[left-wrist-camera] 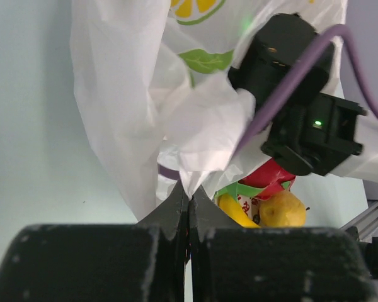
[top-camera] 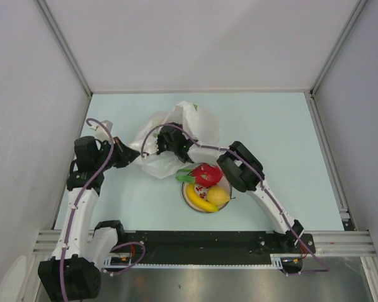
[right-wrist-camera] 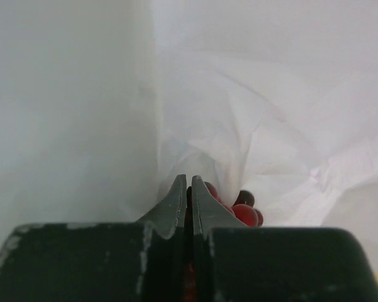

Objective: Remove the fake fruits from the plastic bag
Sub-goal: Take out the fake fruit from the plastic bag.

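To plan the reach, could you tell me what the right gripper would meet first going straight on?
Probably the crumpled inner wall of the plastic bag, just past the right gripper; the grapes sit beside that line.

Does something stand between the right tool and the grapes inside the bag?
Nothing visible does: the grapes lie right beside the shut right tool, inside the plastic bag, whose film surrounds both.

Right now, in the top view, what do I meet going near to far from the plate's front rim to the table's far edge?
banana → red fruit → bag
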`<state>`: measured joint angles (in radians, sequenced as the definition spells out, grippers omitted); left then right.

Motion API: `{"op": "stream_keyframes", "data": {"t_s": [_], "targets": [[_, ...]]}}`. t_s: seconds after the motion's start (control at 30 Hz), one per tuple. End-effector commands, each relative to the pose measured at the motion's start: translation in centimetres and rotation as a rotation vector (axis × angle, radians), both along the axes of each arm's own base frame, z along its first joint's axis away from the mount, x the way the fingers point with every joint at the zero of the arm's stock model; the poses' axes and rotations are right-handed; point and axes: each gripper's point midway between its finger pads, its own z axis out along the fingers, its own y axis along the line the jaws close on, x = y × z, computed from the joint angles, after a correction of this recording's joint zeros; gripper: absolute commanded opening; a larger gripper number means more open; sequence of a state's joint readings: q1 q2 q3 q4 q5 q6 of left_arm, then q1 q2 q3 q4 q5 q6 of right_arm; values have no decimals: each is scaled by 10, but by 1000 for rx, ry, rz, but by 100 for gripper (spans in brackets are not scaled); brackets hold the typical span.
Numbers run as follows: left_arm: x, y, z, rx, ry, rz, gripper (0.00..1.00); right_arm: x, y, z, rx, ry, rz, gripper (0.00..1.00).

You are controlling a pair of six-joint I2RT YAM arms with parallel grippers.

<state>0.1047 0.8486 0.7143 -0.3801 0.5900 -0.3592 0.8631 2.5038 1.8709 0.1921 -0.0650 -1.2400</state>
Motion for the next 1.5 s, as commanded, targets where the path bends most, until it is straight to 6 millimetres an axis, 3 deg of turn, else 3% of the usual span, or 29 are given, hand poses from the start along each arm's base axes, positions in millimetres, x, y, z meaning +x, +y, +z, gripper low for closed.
{"op": "stream_keyframes", "data": {"t_s": [0.0,0.1,0.23,0.53,0.8,1.13,1.3,1.4,1.43,1.47], "targets": [[8,-4,13,-47,-48,12,0,-14,-13,116,245,-6,-19,0],[13,-3,18,-67,-62,28,0,-28,-19,144,302,37,2,0],[19,-2,21,-88,-69,53,0,-31,-28,169,403,134,-25,0],[28,3,24,-108,-71,103,1,-35,-33,202,533,299,-37,0],[45,4,28,-129,-59,109,0,-59,-33,277,717,403,4,0],[63,7,39,-133,-91,119,0,-124,-34,354,782,395,123,0],[66,7,43,-147,-107,121,0,-159,-38,374,801,445,157,0],[65,7,44,-148,-114,120,0,-190,-46,386,794,469,216,0],[65,6,45,-148,-116,118,0,-201,-45,378,772,485,231,0],[65,6,44,-150,-113,121,0,-213,-53,388,774,474,251,0]]}}
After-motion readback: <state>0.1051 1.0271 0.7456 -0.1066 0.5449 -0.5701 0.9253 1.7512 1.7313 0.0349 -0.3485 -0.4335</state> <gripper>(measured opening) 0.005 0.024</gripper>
